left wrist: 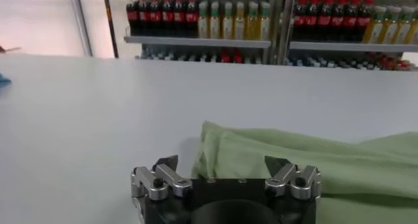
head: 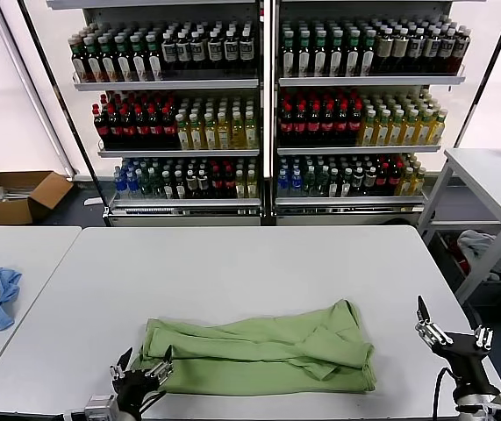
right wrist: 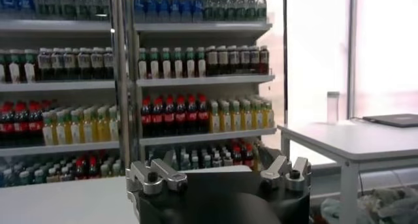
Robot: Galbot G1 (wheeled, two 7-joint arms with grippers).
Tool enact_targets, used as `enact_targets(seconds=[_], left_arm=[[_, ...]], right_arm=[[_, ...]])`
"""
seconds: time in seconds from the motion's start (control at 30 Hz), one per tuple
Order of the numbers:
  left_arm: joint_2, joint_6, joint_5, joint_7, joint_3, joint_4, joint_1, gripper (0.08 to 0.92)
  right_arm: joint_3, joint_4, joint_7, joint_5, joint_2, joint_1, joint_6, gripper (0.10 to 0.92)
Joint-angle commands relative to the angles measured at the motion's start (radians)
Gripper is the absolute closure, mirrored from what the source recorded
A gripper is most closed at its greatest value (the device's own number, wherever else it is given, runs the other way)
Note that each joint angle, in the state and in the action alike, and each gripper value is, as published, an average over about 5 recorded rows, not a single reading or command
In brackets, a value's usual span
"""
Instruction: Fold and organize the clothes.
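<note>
Left pincer (head: 142, 372) hangs wide open, empty, at the near-edge end of the light green cotton shirt (head: 263, 353), roughly folded on the white tabletop (head: 232, 272). Right pincer (head: 449, 331) likewise, near right corner. Final folds remain, I'd judge.
</note>
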Motion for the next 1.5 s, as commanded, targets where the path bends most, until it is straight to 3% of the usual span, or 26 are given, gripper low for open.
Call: enact_targets(seconds=[0.03,0.3,0.9,1.13,1.37,1.5], left_arm=[[-0.013,-0.012,-0.146,0.031,0.009,0.078,-0.073,0.177],[-0.007,-0.022,-0.176,0.063,0.012,0.095,-0.078,0.209],[0.024,-0.123,-0.112,0.022,-0.015,0.078,-0.083,0.718],[0.076,-0.078,-0.18,-0.022,-0.219,0.076,-0.112,0.89],[0.11,-0.047,-0.192,-0.03,-0.57,0.073,-0.05,0.896],[0.104,-0.044,-0.182,-0.034,-0.654,-0.008,-0.014,0.896]], right_arm=[[0.019,-0.016,-0.002,-0.007,0.011,-0.02,0.066,0.203],[0.014,-0.022,-0.003,-0.009,0.015,-0.009,0.065,0.203],[-0.005,-0.014,0.007,-0.009,0.02,0.03,0.054,0.203],[-0.023,-0.006,0.01,-0.012,0.022,0.053,0.039,0.203],[-0.024,-0.007,0.012,-0.014,0.012,0.057,0.037,0.203],[-0.029,-0.005,0.013,-0.014,0.009,0.073,0.031,0.203]])
